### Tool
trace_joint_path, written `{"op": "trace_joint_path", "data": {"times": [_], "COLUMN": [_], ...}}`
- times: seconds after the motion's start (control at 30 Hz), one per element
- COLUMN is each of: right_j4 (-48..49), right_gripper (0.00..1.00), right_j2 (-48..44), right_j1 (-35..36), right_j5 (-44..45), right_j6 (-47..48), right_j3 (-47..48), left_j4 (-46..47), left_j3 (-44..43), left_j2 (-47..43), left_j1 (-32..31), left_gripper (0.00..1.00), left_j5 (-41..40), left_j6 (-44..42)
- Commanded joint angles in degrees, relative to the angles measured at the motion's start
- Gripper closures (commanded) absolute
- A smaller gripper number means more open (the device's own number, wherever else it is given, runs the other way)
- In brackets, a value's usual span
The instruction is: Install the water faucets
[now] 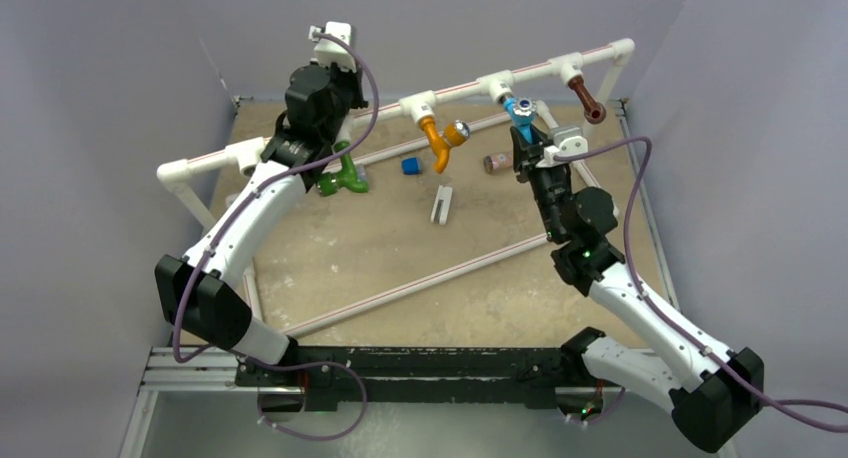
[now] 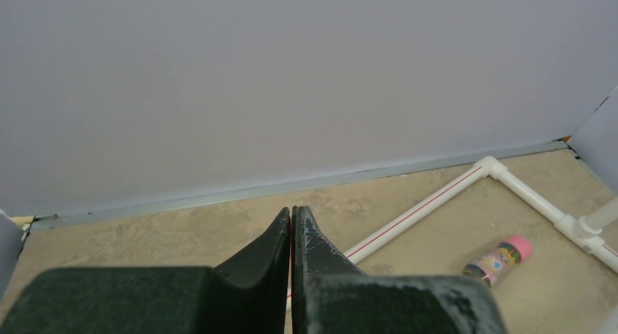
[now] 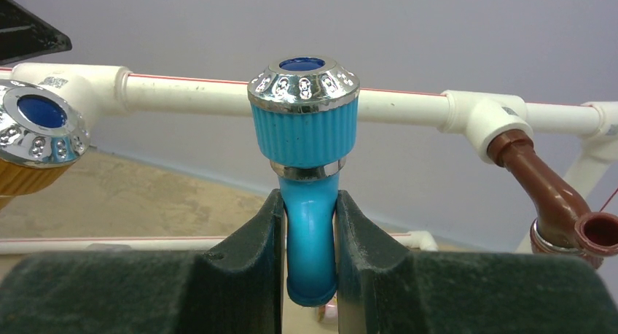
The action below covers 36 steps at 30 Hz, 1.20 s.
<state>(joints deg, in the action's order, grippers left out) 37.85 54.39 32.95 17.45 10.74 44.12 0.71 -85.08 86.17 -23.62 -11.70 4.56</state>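
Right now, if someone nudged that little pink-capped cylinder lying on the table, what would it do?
Lying on its side, the pink-capped cylinder would probably roll if nudged across its length. It looks small, so likely light. Its printed wrap may be slippery.

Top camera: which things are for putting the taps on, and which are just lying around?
For the job:
blue faucet, held in the right gripper
orange faucet
brown faucet
green faucet
white pipe rail

Just lying about:
blue cube
pink-capped cylinder
small white piece
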Motion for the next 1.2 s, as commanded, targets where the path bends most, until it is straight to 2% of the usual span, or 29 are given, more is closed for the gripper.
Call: {"op": "trace_joint_path", "data": {"times": [0.0, 0.5, 0.87, 1.0, 1.17], "right_j4": [3.1, -0.3, 0.7, 0.4, -0.5], "right_gripper": [1.00, 1.00, 1.00, 1.00, 1.00], "right_j2": [0.1, 1.1, 0.5, 1.8, 3.0], "right_j1": [-2.0, -3.8, -3.9, -3.8, -3.9], "right_j5": [-5.7, -13.6, -9.3, -11.7, -16.7], "right_j6": [1.3, 3.8, 4.6, 7.7, 15.8], "right_j3": [2.4, 1.4, 0.3, 1.2, 0.6], "left_j4": [-10.1, -10.2, -10.4, -10.4, -10.4], "left_j3": [4.5, 5.1, 5.3, 5.4, 5.7], "left_j2": [2.6, 2.9, 3.1, 3.3, 3.5], "left_j1": [0.6, 2.2, 2.7, 2.7, 2.7], "left_gripper": [1.00, 1.00, 1.00, 1.00, 1.00], "left_j5": [1.5, 3.9, 4.8, 5.1, 5.4], "left_j6": [0.8, 2.6, 3.1, 3.1, 3.2]}}
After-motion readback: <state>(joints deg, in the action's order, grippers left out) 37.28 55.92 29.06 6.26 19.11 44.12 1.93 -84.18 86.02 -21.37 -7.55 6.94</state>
